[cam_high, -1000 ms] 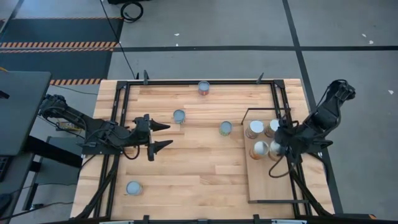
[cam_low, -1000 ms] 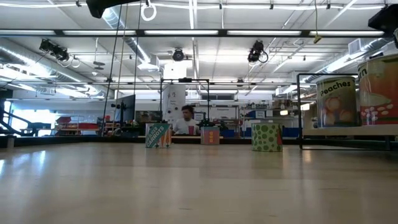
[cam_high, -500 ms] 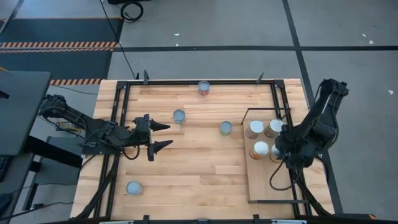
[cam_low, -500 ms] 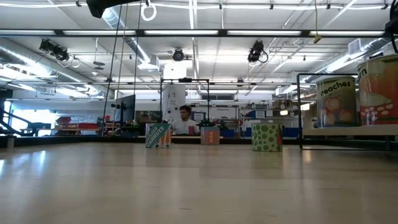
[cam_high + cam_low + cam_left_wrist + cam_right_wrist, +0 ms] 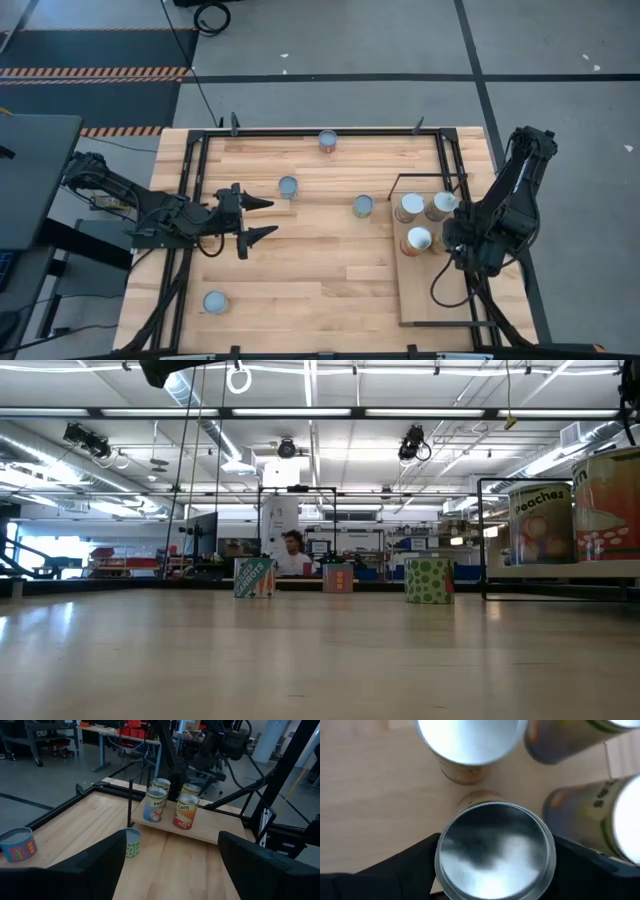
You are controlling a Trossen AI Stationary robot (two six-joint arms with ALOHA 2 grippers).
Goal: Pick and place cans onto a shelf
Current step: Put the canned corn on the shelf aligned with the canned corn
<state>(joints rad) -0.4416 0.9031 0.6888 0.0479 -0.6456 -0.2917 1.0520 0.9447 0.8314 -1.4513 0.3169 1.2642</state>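
The shelf (image 5: 425, 300), a pale board in a black wire frame, lies at the table's right. Three cans (image 5: 411, 205) (image 5: 440, 203) (image 5: 419, 238) stand on their bases at its far end. My right gripper (image 5: 450, 243) points steeply down beside them, open around another can (image 5: 495, 852) with a silvery top; the arm hides it in the high view. More cans stand on the tabletop (image 5: 328, 140) (image 5: 288, 186) (image 5: 363, 205) (image 5: 214, 301). My left gripper (image 5: 262, 218) hovers open over the table's left, holding nothing. My right gripper has the can between its two fingers (image 5: 400, 870), one on each side of the upper wall just under the rim (image 5: 440, 855). The fingers come from above, pointing down. The can is upright, beside the shelf's other cans; its base is hidden.
The shelf's near half (image 5: 430, 290) is bare board. The black wire frame (image 5: 395, 190) rises at the shelf's far left corner. Black rails (image 5: 190, 200) run along the table's edges. A person (image 5: 292, 550) shows far behind the table in the low view.
My right arm has swung at its base and sunk toward the shelf, and its gripper has tipped steeper down and rolled. The can between its open fingers, seen beside the near shelf can a second ago, is now covered by the arm in the high view.
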